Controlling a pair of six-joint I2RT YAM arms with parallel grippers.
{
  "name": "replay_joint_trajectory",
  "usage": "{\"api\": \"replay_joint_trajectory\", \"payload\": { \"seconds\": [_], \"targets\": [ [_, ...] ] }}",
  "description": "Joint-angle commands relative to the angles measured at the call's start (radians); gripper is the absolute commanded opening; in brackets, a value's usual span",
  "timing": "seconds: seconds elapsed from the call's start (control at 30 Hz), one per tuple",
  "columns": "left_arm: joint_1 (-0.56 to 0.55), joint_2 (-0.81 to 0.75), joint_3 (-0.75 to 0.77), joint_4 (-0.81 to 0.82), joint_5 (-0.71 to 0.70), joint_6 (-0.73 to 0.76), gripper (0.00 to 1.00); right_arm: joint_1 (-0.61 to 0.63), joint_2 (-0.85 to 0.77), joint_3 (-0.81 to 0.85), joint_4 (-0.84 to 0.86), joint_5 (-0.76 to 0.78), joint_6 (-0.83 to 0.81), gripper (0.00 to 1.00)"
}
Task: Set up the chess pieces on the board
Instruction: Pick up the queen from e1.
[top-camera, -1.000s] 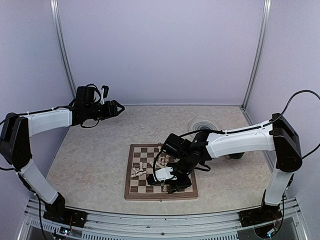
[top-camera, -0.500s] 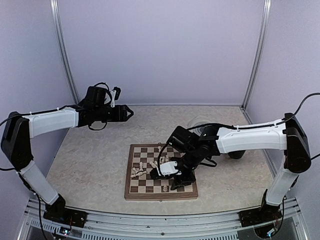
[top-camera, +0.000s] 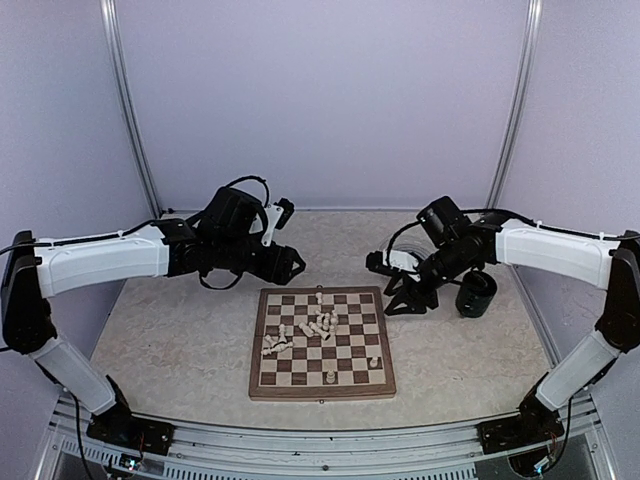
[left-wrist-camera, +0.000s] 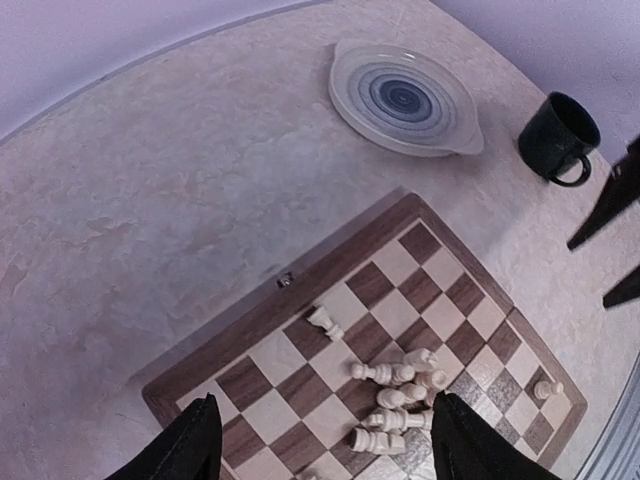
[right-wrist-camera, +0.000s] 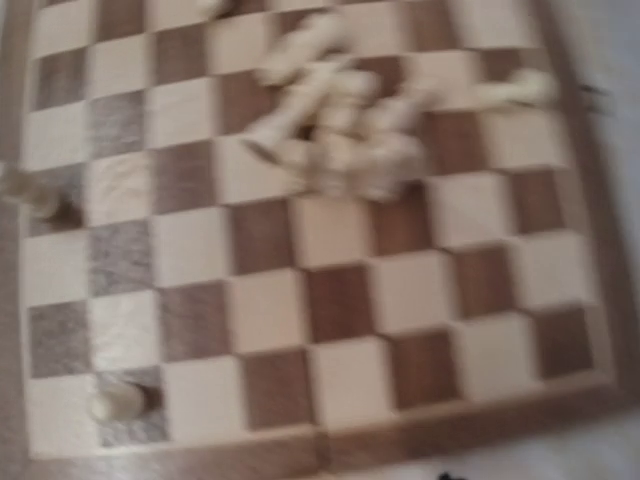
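Note:
The board (top-camera: 322, 385) lies in the middle of the table. Several pale chess pieces (top-camera: 318, 325) lie toppled in a heap on its centre, and the same heap of chess pieces (left-wrist-camera: 405, 395) shows in the left wrist view. A few stand alone, one on the near row (top-camera: 330, 377) and one near the right side (top-camera: 374, 362). My left gripper (top-camera: 287, 264) hovers open above the board's far left corner, fingertips (left-wrist-camera: 190, 450) wide apart with nothing between. My right gripper (top-camera: 404, 292) hangs open off the board's far right corner, empty. The right wrist view is blurred and shows the board (right-wrist-camera: 300, 440) and the pieces on it.
A dark mug (top-camera: 476, 295) stands just right of my right gripper, and this mug (left-wrist-camera: 558, 138) also shows in the left wrist view. A round grey-ringed plate (left-wrist-camera: 405, 100) sits behind the board. Walls enclose the table on three sides.
My right gripper rose from the board's near rows and swung back right beside the mug, leaving a piece standing there. My left arm swung right, over the board's far left corner.

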Motion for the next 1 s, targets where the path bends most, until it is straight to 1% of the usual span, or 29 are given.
{"api": "replay_joint_trajectory", "payload": {
  "seconds": [0.0, 0.07, 0.13, 0.27, 0.37, 0.47, 0.57, 0.63, 0.8, 0.97],
  "targets": [
    [-0.113, -0.05, -0.03, -0.065, -0.009, 0.046, 0.71, -0.093, -0.086, -0.035, 0.056, -0.065, 0.034, 0.49],
    [-0.167, -0.038, -0.019, -0.098, -0.006, 0.063, 0.71, -0.139, -0.104, -0.059, 0.092, -0.067, 0.06, 0.49],
    [-0.206, -0.02, 0.002, -0.134, 0.044, 0.078, 0.71, -0.185, -0.118, -0.091, 0.131, -0.069, 0.085, 0.49],
    [-0.261, 0.041, 0.055, -0.198, 0.076, 0.094, 0.69, -0.276, -0.137, -0.152, 0.199, -0.086, 0.119, 0.49],
    [-0.296, 0.066, 0.079, -0.21, 0.096, 0.113, 0.69, -0.319, -0.157, -0.194, 0.24, -0.109, 0.136, 0.49],
    [-0.301, 0.105, 0.121, -0.227, 0.135, 0.137, 0.69, -0.331, -0.189, -0.239, 0.275, -0.101, 0.135, 0.49],
    [-0.305, 0.179, 0.192, -0.3, 0.211, 0.167, 0.67, -0.337, -0.22, -0.275, 0.289, -0.093, 0.133, 0.49],
    [-0.32, 0.22, 0.218, -0.327, 0.229, 0.181, 0.66, -0.342, -0.236, -0.292, 0.294, -0.093, 0.133, 0.49],
    [-0.367, 0.252, 0.227, -0.342, 0.196, 0.17, 0.66, -0.356, -0.256, -0.328, 0.315, -0.093, 0.143, 0.49],
    [-0.404, 0.226, 0.175, -0.294, 0.154, 0.134, 0.66, -0.369, -0.232, -0.31, 0.314, -0.125, 0.148, 0.49]
  ]
}}
